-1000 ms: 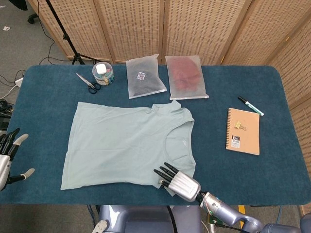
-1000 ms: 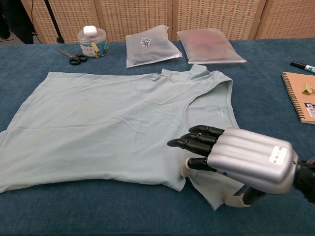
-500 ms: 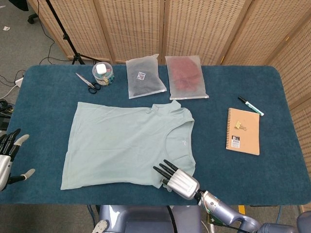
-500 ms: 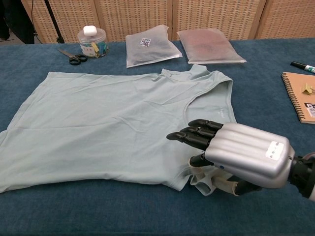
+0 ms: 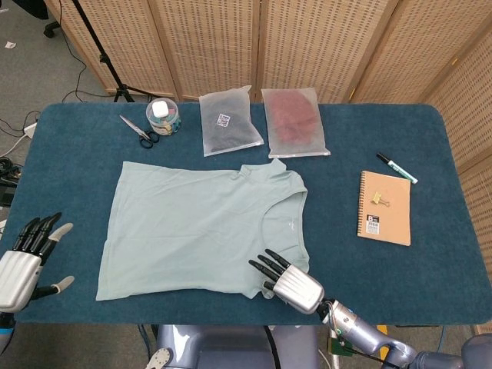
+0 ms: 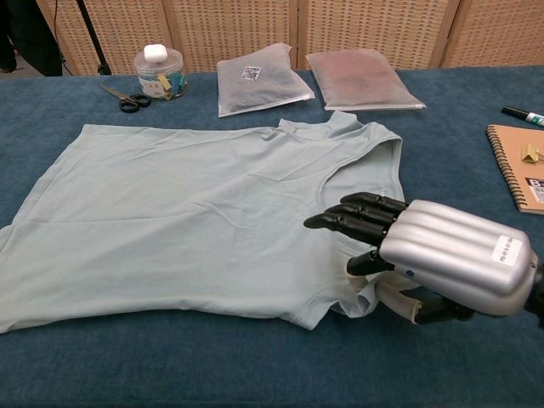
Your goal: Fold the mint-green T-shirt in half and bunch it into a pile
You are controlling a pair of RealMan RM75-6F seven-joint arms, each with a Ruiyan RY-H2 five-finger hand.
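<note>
Done so far: almost nothing. The T-shirt (image 5: 201, 227) lies flat and open on the desk (image 5: 69, 146). No fold shows yet.

Step now: I think this is the very start. The right hand (image 6: 425, 255) is getting hold of the near corner of the T-shirt by the sleeve.

Right hand: it sits on the near right edge of the T-shirt. Its dark fingers (image 6: 353, 214) lie flat on top of the cloth. A bit of cloth is bunched up under the palm, and the thumb seems to pinch it. So it looks like it holds the T-shirt, but only a small bit.

Left hand: the left hand (image 5: 27, 254) is at the near left edge of the desk, apart from the T-shirt. Its fingers are spread and it holds nothing.

Left to do: fold the T-shirt in half, then push it together into a pile. Both steps are still to come.

How the T-shirt looks: pale mint green, thin and soft. It has small wrinkles. The neck hole points to the right. It is in the middle of the blue desk.
</note>
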